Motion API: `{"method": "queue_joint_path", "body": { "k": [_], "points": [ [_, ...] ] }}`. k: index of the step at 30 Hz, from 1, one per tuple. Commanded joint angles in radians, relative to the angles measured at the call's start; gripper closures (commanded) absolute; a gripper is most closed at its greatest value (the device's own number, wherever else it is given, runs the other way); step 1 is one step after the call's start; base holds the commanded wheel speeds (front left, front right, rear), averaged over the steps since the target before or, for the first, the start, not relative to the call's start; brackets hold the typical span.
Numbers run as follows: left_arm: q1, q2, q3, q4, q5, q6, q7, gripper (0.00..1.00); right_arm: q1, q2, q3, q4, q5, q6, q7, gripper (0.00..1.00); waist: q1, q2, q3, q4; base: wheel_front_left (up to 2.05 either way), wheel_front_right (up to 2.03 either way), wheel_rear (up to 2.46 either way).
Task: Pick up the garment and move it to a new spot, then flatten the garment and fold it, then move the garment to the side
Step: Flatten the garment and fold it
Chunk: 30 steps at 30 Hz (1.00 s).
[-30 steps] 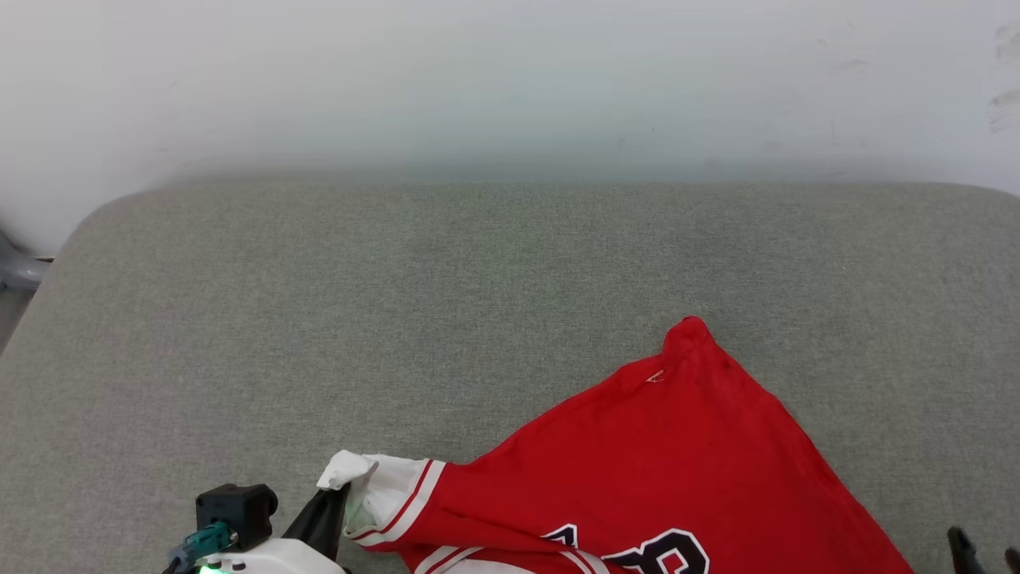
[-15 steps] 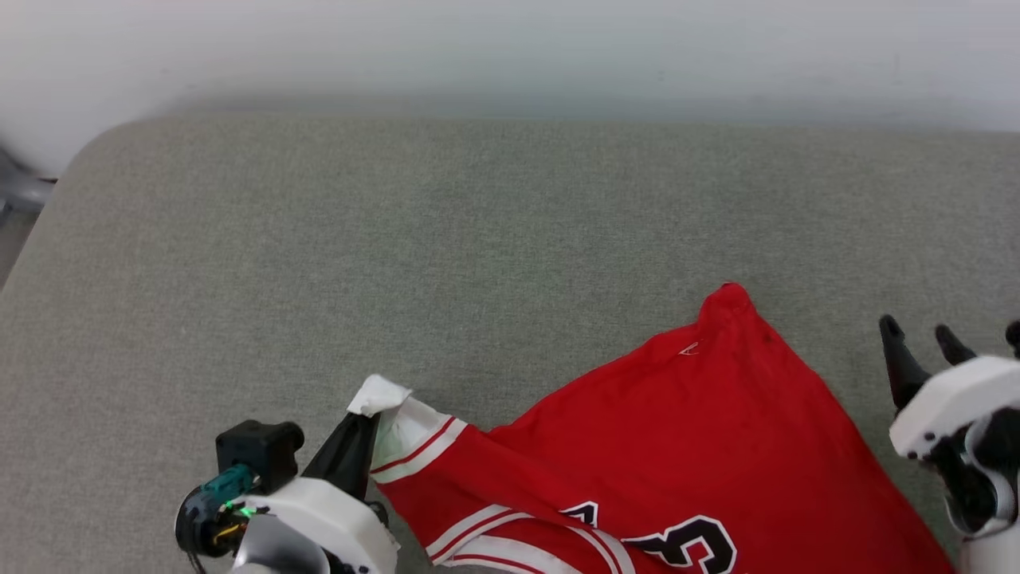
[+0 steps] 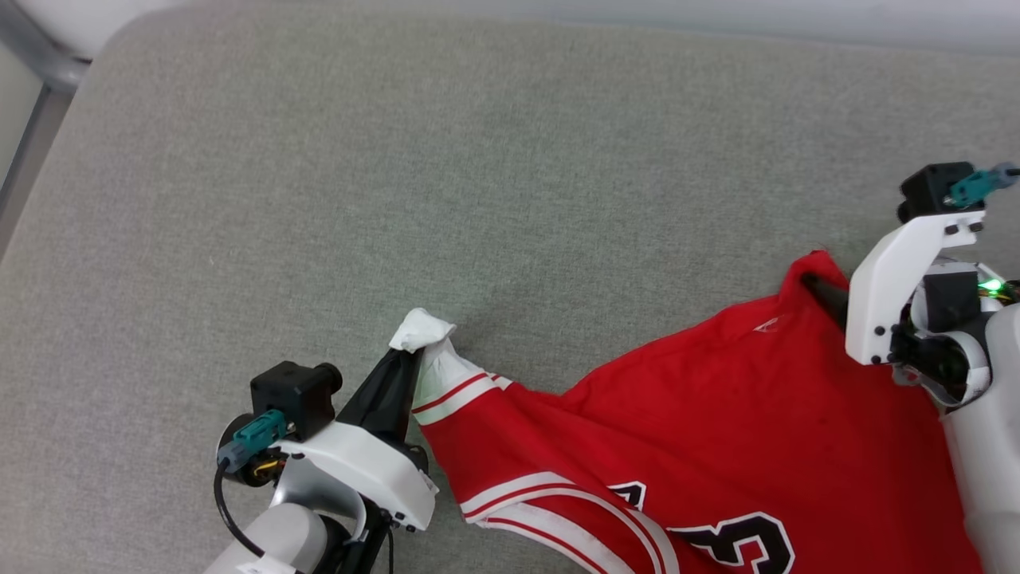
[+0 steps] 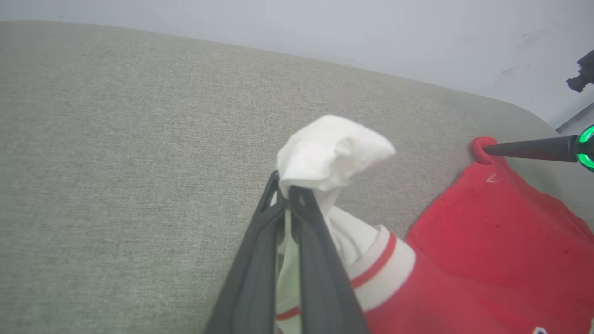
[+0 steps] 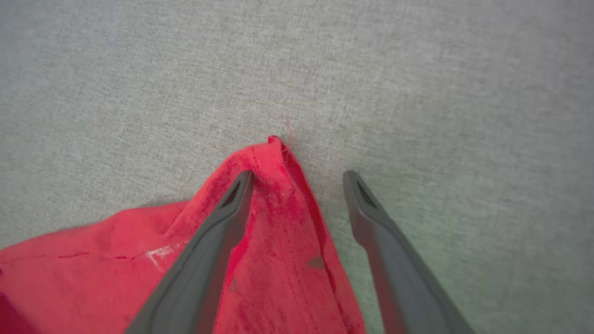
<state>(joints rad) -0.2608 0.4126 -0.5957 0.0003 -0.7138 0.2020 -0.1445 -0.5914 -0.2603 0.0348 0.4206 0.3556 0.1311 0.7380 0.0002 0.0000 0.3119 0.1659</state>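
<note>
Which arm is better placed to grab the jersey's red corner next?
Right: the right gripper, open, straddles the garment at its red corner; the left gripper is shut on the white sleeve.

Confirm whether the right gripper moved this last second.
Yes. Against the grey cushion, the right gripper advanced toward the far edge; its open fingers straddle the garment's corner.

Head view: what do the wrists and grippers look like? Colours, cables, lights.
The left gripper and right gripper match: two long, tapering dark-grey fingers, slotted near the tips. Behind each, a white shell carries a black boxy camera with a teal connector. A black cable loops at the left wrist; a green light glows on the right. Forearms pale grey.
</note>
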Motion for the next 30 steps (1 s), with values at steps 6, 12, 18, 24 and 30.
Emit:
{"method": "queue_joint_path", "body": {
  "k": [6, 12, 18, 24, 30],
  "points": [
    [-0.035, -0.015, 0.003, 0.035, 0.000, -0.014, -0.020, 1.00, 0.014, -0.006, 0.105, 0.115, 0.089, 0.000, 0.147, 0.00, -0.0002, 0.0000, 0.057, 0.024, 0.00, 0.00, 0.00],
    [-0.043, -0.013, 0.017, 0.061, -0.005, -0.013, -0.039, 1.00, 0.001, -0.012, 0.116, 0.128, 0.118, 0.000, 0.145, 1.00, -0.0002, 0.0000, 0.045, 0.014, 0.00, 0.00, 0.00],
    [-0.062, 0.024, 0.050, 0.063, -0.002, -0.009, -0.046, 1.00, -0.071, -0.030, 0.097, 0.093, 0.100, -0.001, -0.010, 1.00, -0.0002, 0.0000, -0.003, -0.020, 0.00, 0.00, 0.00],
    [-0.155, 0.065, 0.102, 0.075, -0.017, -0.029, -0.033, 1.00, -0.125, -0.017, 0.055, 0.101, 0.047, -0.001, -0.120, 1.00, -0.0002, 0.0000, -0.049, -0.063, 0.00, 0.00, 0.00],
    [-0.317, 0.068, 0.151, 0.143, -0.046, -0.063, -0.010, 1.00, -0.202, -0.017, 0.016, 0.097, 0.009, -0.001, -0.189, 1.00, -0.0002, 0.0000, -0.059, -0.087, 0.00, 0.00, 0.00]
  ]
}}
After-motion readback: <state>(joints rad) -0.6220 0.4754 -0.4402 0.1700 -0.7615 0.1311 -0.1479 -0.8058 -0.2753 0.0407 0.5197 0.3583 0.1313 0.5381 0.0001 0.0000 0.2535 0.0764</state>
